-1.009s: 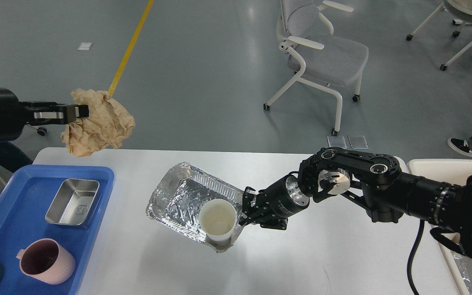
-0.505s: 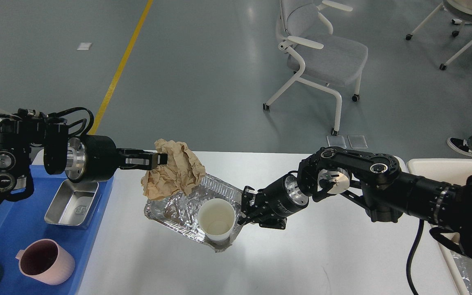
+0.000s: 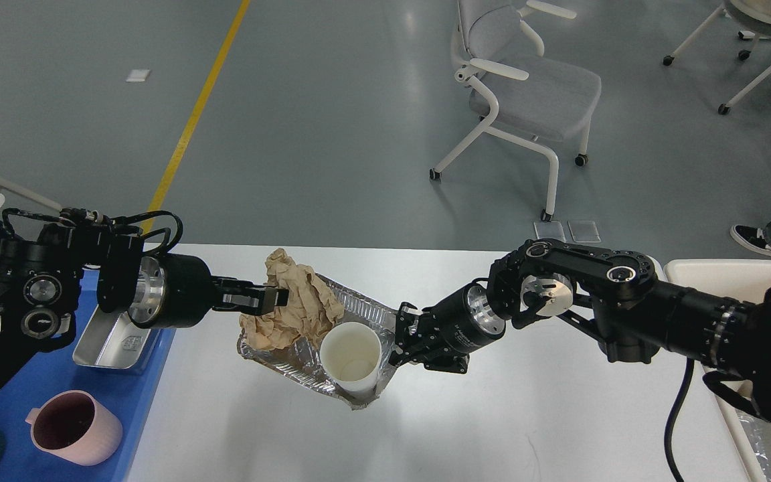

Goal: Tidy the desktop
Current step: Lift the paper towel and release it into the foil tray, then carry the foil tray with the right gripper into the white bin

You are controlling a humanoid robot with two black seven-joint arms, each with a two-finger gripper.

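**Desktop tidy: paper wad brought down into the foil tray**

Desktop (image 3: 492,428) spreads white below both arms. The left gripper (image 3: 277,298), pinched narrow on the crumpled brown paper (image 3: 295,308), was out beyond the table's far-left corner a second ago; now the wad rests in the foil tray (image 3: 292,358) just ahead of its fingertips. By my reading the rubbish is being gathered into one load, with only the release left.

The right gripper (image 3: 400,341) clamps the tray's rim on its own side, holding it tilted, with a white paper cup (image 3: 352,358) standing in the tray just in front of those fingers. Behind the left gripper sits the blue tray (image 3: 57,375) with a steel dish (image 3: 114,338) and pink mug (image 3: 74,428). The cup crowds the paper and could tip.
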